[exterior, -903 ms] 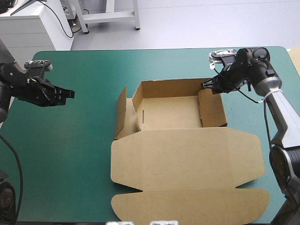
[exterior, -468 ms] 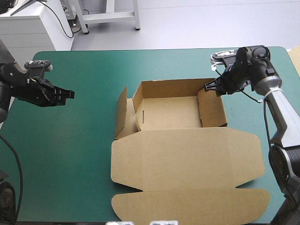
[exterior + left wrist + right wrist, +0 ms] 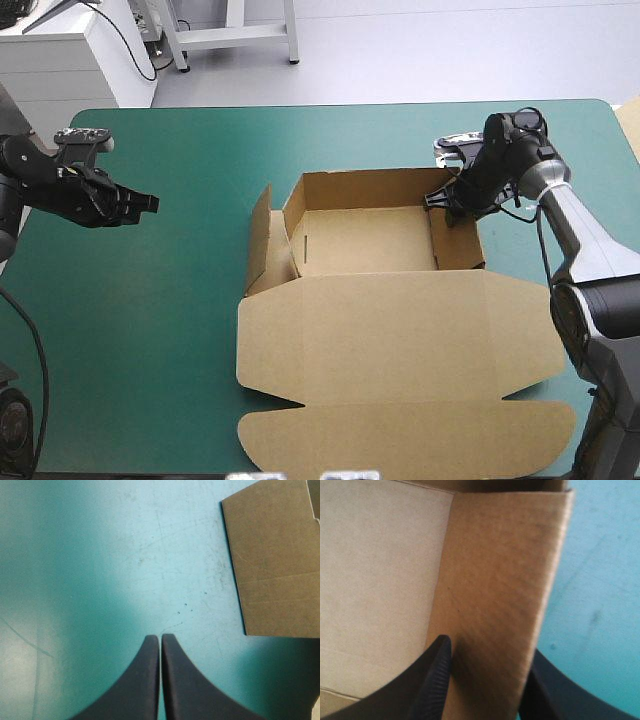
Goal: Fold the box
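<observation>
On my screen the box (image 3: 400, 340), filling the centre and lower half of the high view, reads as plain brown board, matt and papery, with a faint fibrous grain on the wall at the right gripper (image 3: 485, 647). The teal-green cover (image 3: 150, 330) is a smooth sheet with a dull sheen, marked by fine scratches and specks ahead of the left gripper (image 3: 160, 637). That gripper's black fingers (image 3: 142, 685) look smooth and matt; I cannot tell rubber from plastic. The right one's inner finger (image 3: 435, 680) shows fine ribbing.
</observation>
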Available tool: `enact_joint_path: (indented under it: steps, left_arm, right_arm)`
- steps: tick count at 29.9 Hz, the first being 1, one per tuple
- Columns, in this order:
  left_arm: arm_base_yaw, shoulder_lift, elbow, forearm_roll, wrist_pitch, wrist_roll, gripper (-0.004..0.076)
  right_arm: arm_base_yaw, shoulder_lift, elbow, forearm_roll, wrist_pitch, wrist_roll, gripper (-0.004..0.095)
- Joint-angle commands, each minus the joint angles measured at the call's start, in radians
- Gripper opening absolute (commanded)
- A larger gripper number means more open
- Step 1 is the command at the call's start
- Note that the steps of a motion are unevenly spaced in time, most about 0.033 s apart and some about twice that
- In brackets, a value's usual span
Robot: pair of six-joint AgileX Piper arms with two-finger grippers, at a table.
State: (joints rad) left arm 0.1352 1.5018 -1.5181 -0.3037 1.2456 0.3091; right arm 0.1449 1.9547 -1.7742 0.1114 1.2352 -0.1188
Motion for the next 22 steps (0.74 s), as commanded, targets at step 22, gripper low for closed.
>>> enact_joint_path:
  steps: [22]
  left_arm:
    - [0.000,-0.033,-0.021,-0.024,-0.011,0.001,-0.0008]
  right_arm:
    - [-0.001,-0.034,-0.025,0.047,0.010,0.072,-0.0015]
